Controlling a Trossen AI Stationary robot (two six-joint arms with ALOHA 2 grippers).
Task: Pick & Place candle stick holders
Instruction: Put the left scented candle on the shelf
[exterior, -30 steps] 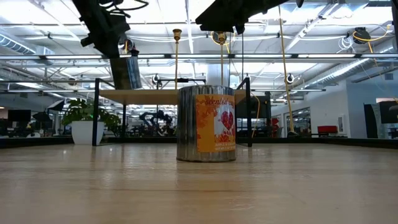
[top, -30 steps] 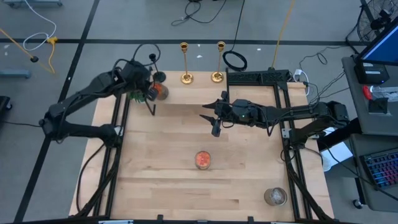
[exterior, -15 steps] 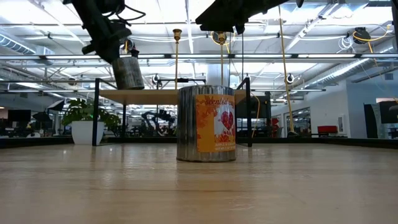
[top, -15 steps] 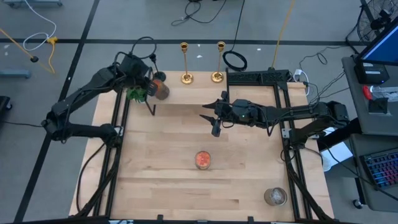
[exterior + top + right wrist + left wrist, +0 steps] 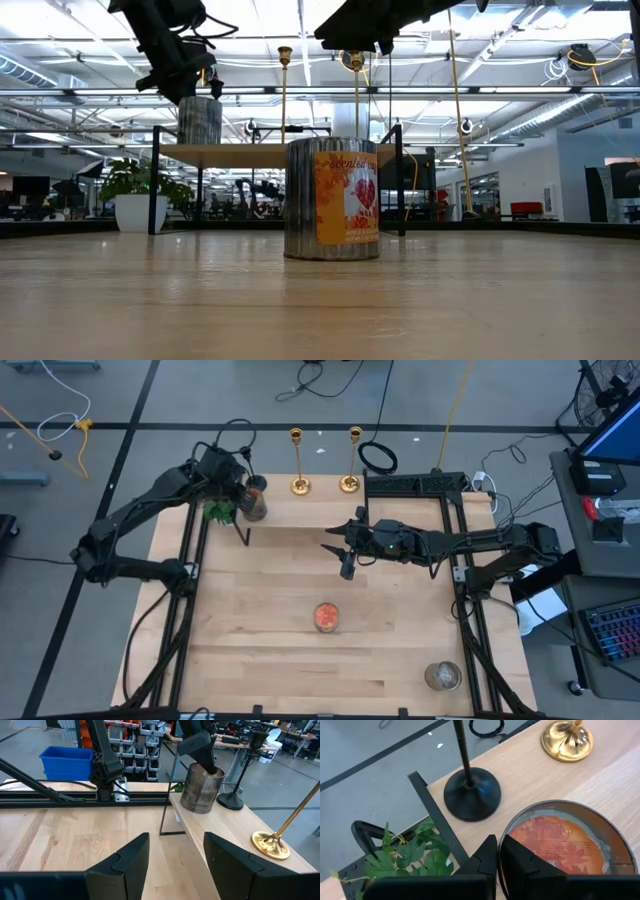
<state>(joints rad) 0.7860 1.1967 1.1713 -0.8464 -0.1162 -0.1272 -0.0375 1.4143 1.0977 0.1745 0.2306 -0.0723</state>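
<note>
Pale wood makes up the desk (image 5: 300,580), and near its far left corner the left tool (image 5: 247,491) has its fingers clamped on the rim of a metal tin (image 5: 254,501), one finger inside and one outside. The left wrist view shows the tin's orange inside (image 5: 559,845) close below that tool. Whether the tin rests on the raised shelf or hangs just above it cannot be told.

The black candle stick holder (image 5: 471,792) stands upright just beside the tin, toward the desk's far edge, its round base on the wood. A green plant (image 5: 410,855) lies beside the tin, at the desk's left rail. Two brass candle stick holders (image 5: 297,460) (image 5: 352,458) stand upright along the far edge, to the right of the tin and apart from each other; the nearer one's base (image 5: 567,739) shows in the left wrist view.

The right tool (image 5: 345,550) hovers over the desk's middle, well apart from the tin, fingers half open and empty. A second, orange-labelled tin (image 5: 326,616) stands nearer the front, and a third container (image 5: 442,676) sits at the front right corner.
</note>
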